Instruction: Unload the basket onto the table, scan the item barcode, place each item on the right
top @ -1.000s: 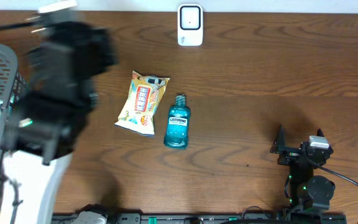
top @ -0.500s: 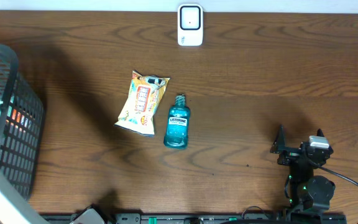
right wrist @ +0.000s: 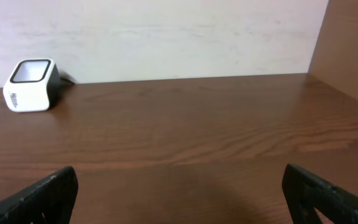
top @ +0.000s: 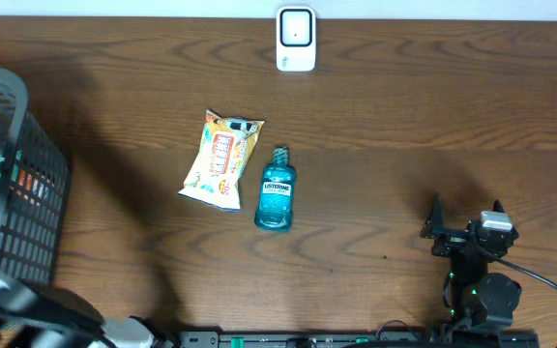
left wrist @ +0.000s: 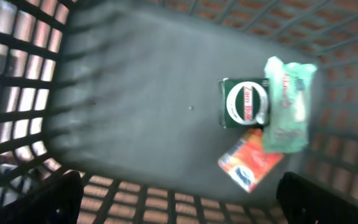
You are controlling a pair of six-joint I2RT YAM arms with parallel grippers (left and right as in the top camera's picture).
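scanner (top: 296, 39) is sitting at the back edge of the table (top: 404, 116). mouthwash bottle (top: 278, 189) and snack pack (top: 221, 159) are lying side by side in front of the scanner. right gripper (top: 465, 218) is resting front-right of the scanner, fingers spread wide, empty, well apart from the bottle. left gripper (left wrist: 179, 202) is hanging over the basket (top: 37, 193), far left of the scanner, also spread wide and empty.

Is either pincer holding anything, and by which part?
Nothing is held: the left pincer is open over the basket, the right pincer open over the table.
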